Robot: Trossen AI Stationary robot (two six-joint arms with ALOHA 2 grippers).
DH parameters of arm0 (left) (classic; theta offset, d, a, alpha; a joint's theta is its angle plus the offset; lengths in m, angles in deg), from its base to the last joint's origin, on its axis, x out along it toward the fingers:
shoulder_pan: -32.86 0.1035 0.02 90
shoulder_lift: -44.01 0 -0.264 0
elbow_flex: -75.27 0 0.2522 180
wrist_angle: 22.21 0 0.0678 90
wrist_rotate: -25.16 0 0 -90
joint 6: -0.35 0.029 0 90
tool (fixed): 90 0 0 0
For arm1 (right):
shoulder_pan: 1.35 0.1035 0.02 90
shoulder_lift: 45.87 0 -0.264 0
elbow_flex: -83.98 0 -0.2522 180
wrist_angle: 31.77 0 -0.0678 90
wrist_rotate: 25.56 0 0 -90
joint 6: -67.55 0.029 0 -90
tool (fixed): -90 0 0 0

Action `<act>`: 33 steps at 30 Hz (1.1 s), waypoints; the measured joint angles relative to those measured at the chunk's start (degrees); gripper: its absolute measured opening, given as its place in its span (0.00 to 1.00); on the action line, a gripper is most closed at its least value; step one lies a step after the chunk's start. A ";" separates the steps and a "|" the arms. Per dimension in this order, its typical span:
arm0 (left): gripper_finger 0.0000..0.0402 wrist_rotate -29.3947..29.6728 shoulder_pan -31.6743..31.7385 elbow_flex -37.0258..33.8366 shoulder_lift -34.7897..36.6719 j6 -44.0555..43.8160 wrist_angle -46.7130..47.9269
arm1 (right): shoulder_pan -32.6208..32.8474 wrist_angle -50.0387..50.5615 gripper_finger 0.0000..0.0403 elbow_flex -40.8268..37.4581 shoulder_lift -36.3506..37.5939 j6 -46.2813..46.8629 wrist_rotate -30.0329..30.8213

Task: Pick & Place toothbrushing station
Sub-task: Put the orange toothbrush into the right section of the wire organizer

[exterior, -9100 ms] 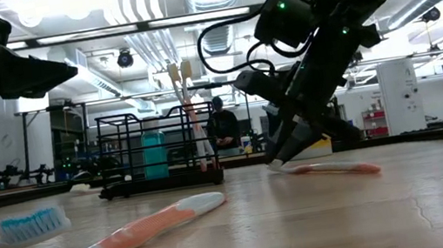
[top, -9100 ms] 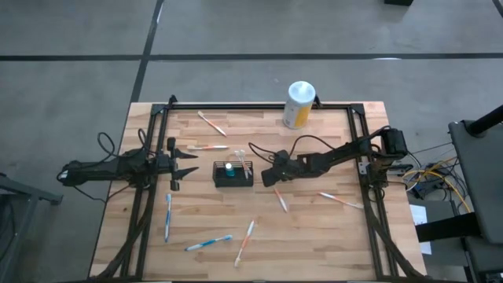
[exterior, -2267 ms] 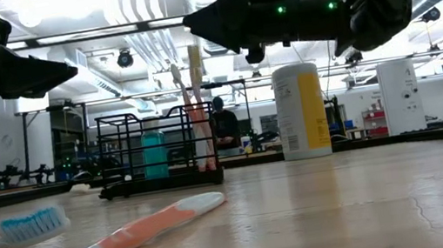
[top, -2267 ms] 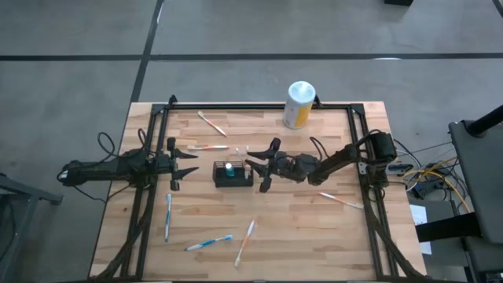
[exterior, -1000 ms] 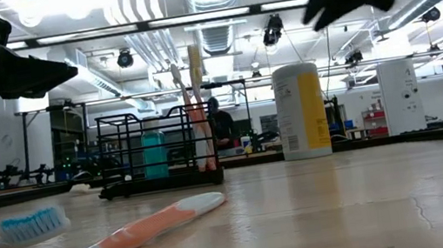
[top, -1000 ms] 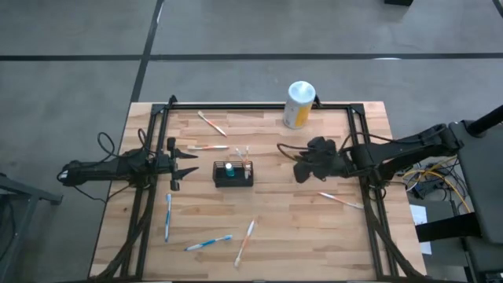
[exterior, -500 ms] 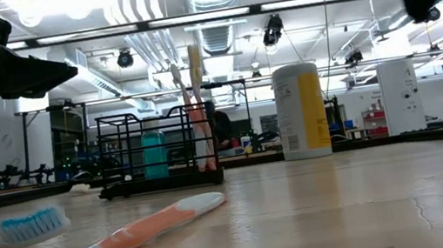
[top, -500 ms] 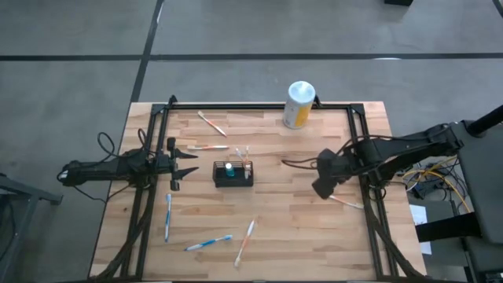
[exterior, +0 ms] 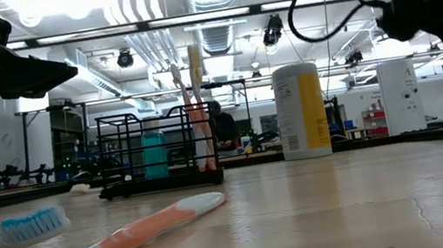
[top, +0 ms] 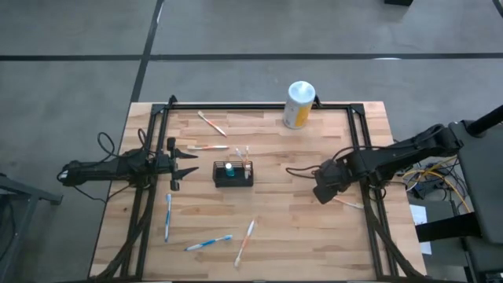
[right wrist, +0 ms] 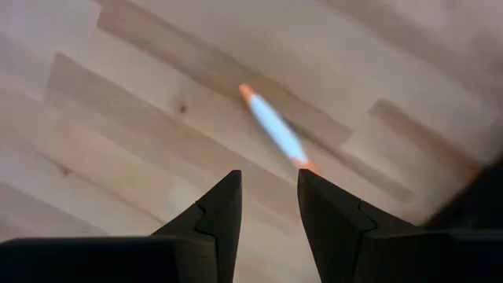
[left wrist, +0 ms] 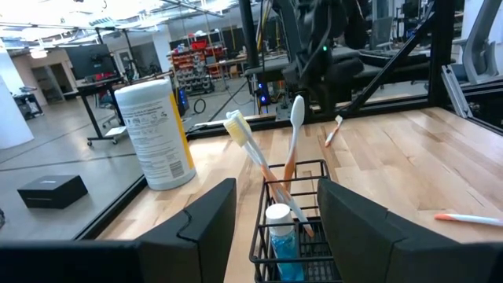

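1. Right gripper [top: 319,192] at centre right of the high view, over the bench [top: 299,236]; jaws narrowly apart, holding nothing, above an orange-and-white toothbrush [right wrist: 275,130].
2. Left gripper [top: 191,159] at centre left; jaws about half open, holding nothing.
3. Basket [top: 233,174] at bench centre, just right of the left gripper, with toothbrushes upright inside.

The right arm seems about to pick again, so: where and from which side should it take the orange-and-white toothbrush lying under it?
Grip the orange-and-white toothbrush at mid-handle, coming straight down from above. It lies flat on the table, so only its sides are free. The right gripper is open above it; its fingers would probably need to straddle the thin handle across its width.
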 joint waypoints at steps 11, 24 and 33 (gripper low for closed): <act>0.46 0.02 -0.01 0.00 0.00 -0.01 0.00 | 0.00 -14.27 0.38 -10.76 0.00 3.87 -2.67; 0.47 0.00 0.00 0.01 0.00 0.00 0.00 | 0.00 -20.79 0.38 -16.38 -0.01 -8.38 -2.52; 0.47 0.00 -0.01 0.01 0.00 0.00 0.00 | -0.04 -21.53 0.34 -18.06 0.07 -8.80 -2.06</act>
